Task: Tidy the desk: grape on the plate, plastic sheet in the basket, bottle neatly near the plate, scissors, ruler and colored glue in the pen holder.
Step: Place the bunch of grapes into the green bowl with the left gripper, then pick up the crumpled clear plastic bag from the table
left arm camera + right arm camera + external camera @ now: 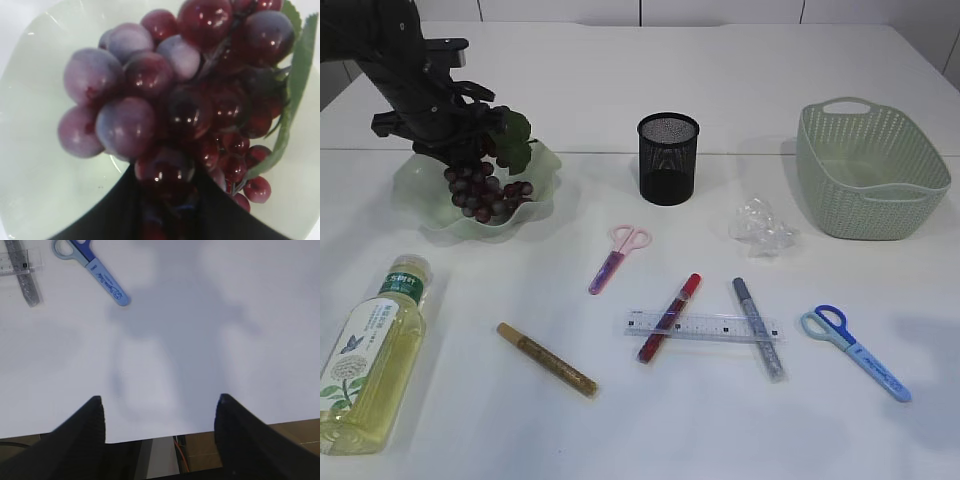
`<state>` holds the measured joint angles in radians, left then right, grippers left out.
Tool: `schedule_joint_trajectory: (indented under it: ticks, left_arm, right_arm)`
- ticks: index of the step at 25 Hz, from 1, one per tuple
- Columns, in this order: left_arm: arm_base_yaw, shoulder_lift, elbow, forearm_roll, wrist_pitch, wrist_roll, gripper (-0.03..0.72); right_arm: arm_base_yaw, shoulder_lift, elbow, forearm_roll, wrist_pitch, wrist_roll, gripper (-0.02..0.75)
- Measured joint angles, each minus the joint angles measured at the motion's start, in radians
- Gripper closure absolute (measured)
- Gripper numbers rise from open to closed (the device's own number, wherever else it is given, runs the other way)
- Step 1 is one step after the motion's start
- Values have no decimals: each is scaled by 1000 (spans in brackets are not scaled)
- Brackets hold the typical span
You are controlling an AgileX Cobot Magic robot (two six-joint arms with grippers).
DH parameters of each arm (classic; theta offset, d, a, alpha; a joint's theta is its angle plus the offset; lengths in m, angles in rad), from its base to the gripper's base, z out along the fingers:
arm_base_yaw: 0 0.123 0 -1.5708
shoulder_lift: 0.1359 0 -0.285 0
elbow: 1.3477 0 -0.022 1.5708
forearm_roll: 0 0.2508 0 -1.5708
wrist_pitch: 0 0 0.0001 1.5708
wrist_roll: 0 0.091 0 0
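Bottle (365, 355) at seven o'clock, left gripper (470, 150) clasping grape (485, 190) over plate (535, 200), right gripper (160, 420) wide, empty.

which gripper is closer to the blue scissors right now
Right. The right gripper hangs open over bare table just past the blue scissors. The left gripper is across the desk at the plate, among the grapes.

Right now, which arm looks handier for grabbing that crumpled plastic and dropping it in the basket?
Probably the right. Its open gripper is empty over bare table near the blue scissors, on the plastic sheet's side by the basket. The left gripper is occupied with the grapes.
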<state>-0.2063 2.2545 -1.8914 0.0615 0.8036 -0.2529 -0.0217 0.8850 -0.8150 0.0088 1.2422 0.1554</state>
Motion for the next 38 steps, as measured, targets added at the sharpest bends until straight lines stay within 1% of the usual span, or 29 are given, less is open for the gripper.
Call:
schedule_joint_trajectory:
  ticks: [2, 7, 10, 17, 21, 24, 26, 28, 30, 34, 38]
  left_arm:
    - [0, 0, 0, 0, 0, 0, 491]
    - [0, 0, 0, -7, 0, 0, 347]
    - [0, 0, -2, -8, 0, 0, 308]
    - [0, 0, -17, -10, 7, 0, 288]
    - [0, -6, -124, -10, 133, 0, 284]
    - [0, -15, -219, -10, 279, 0, 284]
    - [0, -18, -266, -12, 366, 0, 284]
    - [0, -18, -303, -16, 414, 0, 284]
    - [0, -24, -319, -30, 422, 0, 284]
    - [0, -66, -319, -100, 436, 2, 284]
    - [0, -119, -321, -167, 438, 16, 284]
  right_arm:
    - [0, 0, 0, 0, 0, 0, 204]
    - [0, 0, 0, 0, 0, 0, 204]
    - [0, 0, 0, 0, 0, 0, 204]
    - [0, 0, 0, 0, 0, 0, 204]
    - [0, 0, 0, 0, 0, 0, 203]
    - [0, 0, 0, 5, 0, 0, 204]
    - [0, 0, 0, 13, 0, 0, 204]
    - [0, 0, 0, 20, 0, 0, 204]
    - [0, 0, 0, 28, 0, 0, 204]
    - [0, 1, -10, 59, 0, -5, 204]
    - [0, 44, -86, 94, 2, -19, 204]
